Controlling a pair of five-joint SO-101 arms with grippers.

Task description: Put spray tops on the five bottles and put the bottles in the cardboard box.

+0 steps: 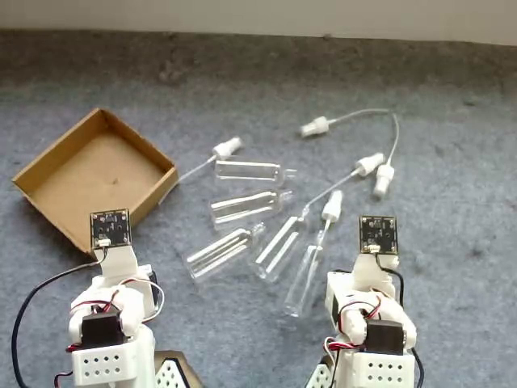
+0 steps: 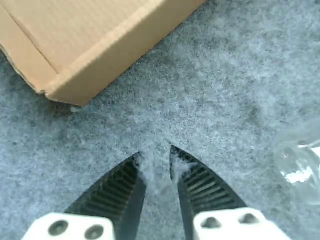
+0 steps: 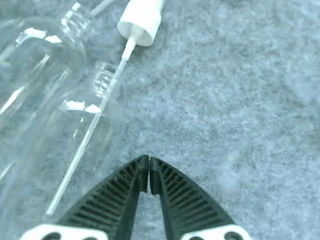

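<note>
Five clear plastic bottles (image 1: 242,206) lie on their sides across the middle of the high view, necks bare. Five white spray tops (image 1: 317,127) with thin dip tubes are strewn just above and right of them. One top (image 1: 332,206) has its tube poked down the neck of the lowest, rightmost bottle (image 1: 305,277), cap not seated.

The brown cardboard box (image 1: 97,174) sits open at upper left, left of the bottles, and its nearest corner is hidden behind my left wrist's camera board (image 1: 111,228).

My left gripper (image 2: 155,152): fingers slightly apart, nothing between them, down at the carpet near a box corner. A glassy bottle end (image 2: 300,165) is sliced off by the frame edge there, too blurred to say which bottle it is.

My right gripper (image 3: 148,161): black ribbed fingers together, tips all but touching, holding nothing, just beside the tube-fed bottle. Two bottle bodies and the top's head run out of that frame.

Underneath it all is fuzzy grey-blue carpet (image 1: 452,242). A pale strip (image 1: 323,16) lines the top edge of the high view; wall or floor, I cannot tell.
</note>
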